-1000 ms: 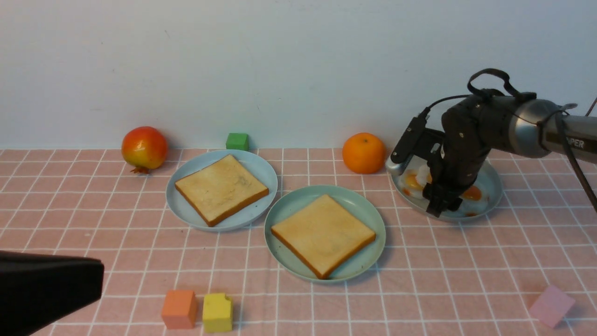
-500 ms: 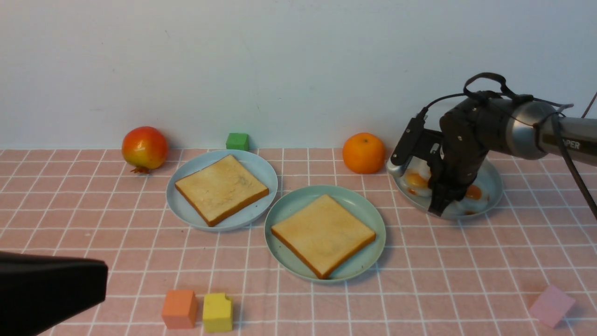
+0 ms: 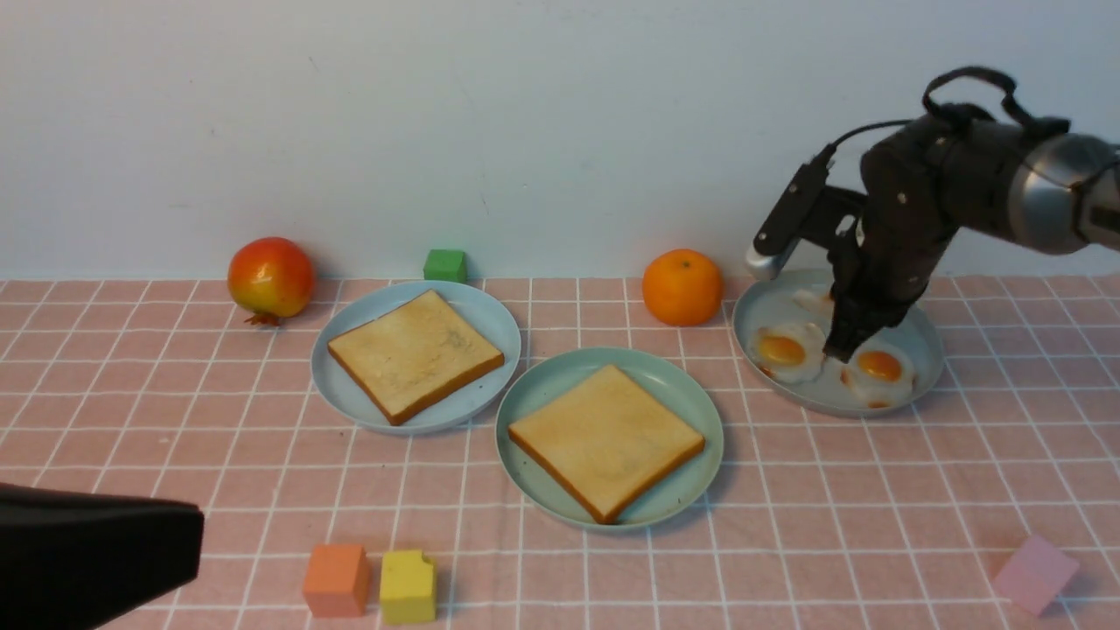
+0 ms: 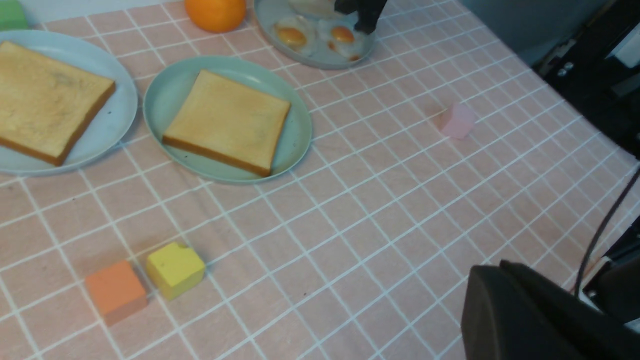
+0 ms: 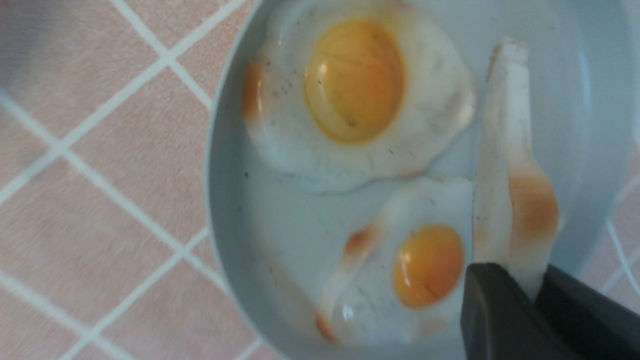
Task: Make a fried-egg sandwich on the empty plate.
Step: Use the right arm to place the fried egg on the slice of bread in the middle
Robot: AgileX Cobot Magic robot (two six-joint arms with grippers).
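A plain, pale wall (image 3: 525, 131) spans 10 to 2 o'clock behind the desk (image 3: 787, 525), under soft, even light. The desk wears a pink cloth (image 3: 875, 472) gridded with thin white lines.

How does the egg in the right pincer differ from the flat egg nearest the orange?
The pinched egg stands on edge in the right pincer; the flat egg lies loose on the grey-blue plate. The pinched egg hides its yolk; the flat egg shows its. Both are white with browned edges.
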